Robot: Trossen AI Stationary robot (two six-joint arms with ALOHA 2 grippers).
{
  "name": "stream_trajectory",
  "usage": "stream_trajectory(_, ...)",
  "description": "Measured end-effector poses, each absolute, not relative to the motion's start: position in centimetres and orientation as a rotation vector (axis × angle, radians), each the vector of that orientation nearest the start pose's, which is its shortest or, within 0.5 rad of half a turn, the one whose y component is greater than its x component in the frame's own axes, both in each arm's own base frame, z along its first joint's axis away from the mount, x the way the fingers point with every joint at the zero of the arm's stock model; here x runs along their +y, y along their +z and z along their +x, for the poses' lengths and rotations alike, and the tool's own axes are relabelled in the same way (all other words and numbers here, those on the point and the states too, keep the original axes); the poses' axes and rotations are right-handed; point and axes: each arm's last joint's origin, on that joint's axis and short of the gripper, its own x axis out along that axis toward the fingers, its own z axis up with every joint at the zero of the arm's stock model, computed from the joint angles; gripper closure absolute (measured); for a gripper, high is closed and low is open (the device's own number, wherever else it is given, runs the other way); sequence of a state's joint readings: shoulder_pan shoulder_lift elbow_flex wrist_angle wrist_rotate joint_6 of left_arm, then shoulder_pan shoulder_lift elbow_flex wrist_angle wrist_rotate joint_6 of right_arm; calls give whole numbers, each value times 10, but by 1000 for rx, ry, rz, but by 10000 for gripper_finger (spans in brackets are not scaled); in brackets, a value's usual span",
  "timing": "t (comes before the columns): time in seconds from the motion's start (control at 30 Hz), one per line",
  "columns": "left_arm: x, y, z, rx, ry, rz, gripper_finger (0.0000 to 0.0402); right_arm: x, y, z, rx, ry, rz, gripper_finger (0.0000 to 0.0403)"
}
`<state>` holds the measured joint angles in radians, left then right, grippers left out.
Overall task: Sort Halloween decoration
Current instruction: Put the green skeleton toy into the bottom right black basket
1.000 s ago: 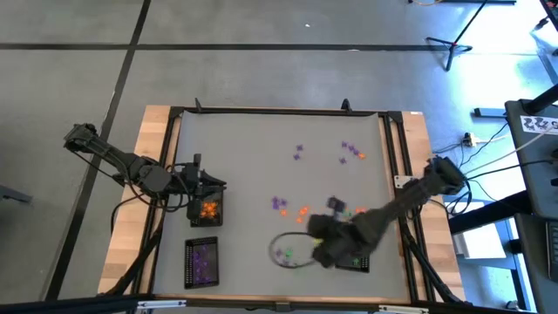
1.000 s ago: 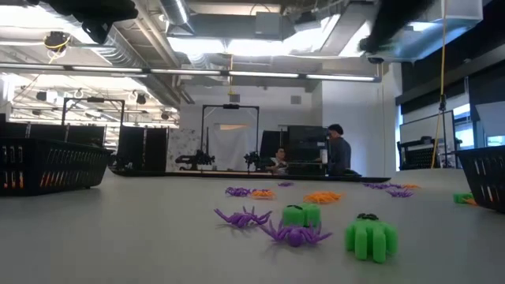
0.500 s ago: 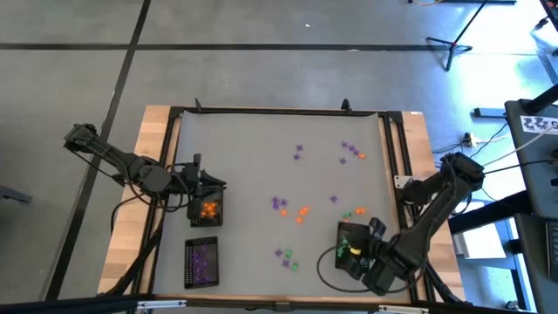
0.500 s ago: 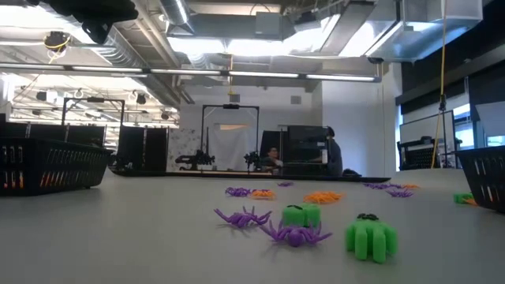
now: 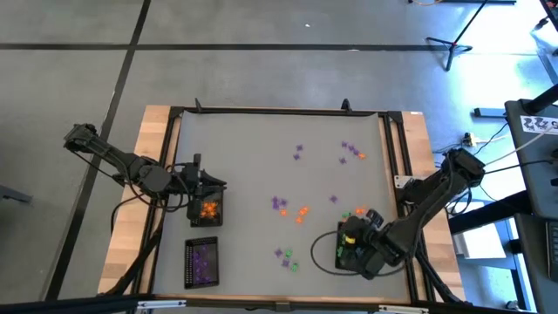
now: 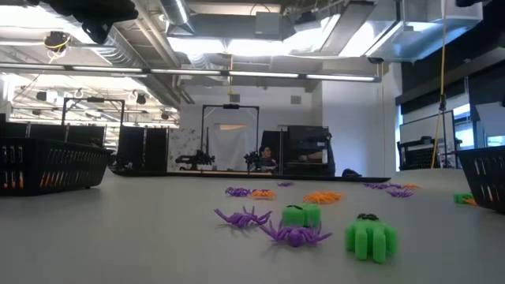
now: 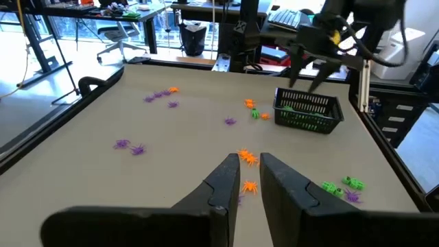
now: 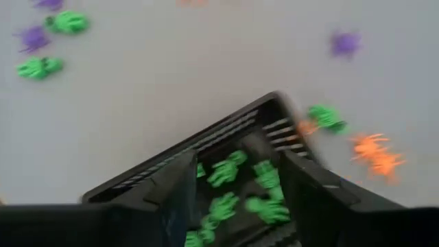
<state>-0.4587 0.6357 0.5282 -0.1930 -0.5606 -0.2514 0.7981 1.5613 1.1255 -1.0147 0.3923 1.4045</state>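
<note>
Showing 3 trays [image 5: 203, 262], 2 hands [image 5: 347, 246].

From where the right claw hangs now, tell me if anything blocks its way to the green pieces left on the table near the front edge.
Nothing visible does. The right claw hangs open over the green tray; the green pieces lie to its left with only bare table between. The tray's low wall sits under the claw, not across the path.

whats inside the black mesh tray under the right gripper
The black mesh tray holds several green plastic trinkets, no other colour showing. The right gripper hangs open above it, and its dark fingers hide the tray's near corners.
</note>
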Motion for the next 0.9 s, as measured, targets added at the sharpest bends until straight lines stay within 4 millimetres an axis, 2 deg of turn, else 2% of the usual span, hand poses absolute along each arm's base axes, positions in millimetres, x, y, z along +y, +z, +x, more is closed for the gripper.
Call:
stream_trajectory(0.27,-51,266,137,248,133,-103,350,140,247,201,1169,-615,313,203)
stream_trajectory(0.37,-51,266,137,248,133,-103,350,121,247,200,1217,-588,313,211)
stream_trajectory(0.5,-51,266,137,248,133,-103,350,97,233,191,1242,-504,401,223)
stream_trajectory(0.67,-51,266,137,248,133,-103,350,73,214,170,1159,-448,445,237)
stream_trajectory(0.77,-51,266,137,248,133,-103,350,65,201,164,1124,-435,439,241)
stream_trajectory(0.9,-51,266,137,248,133,-103,350,66,181,164,1152,-349,366,240)
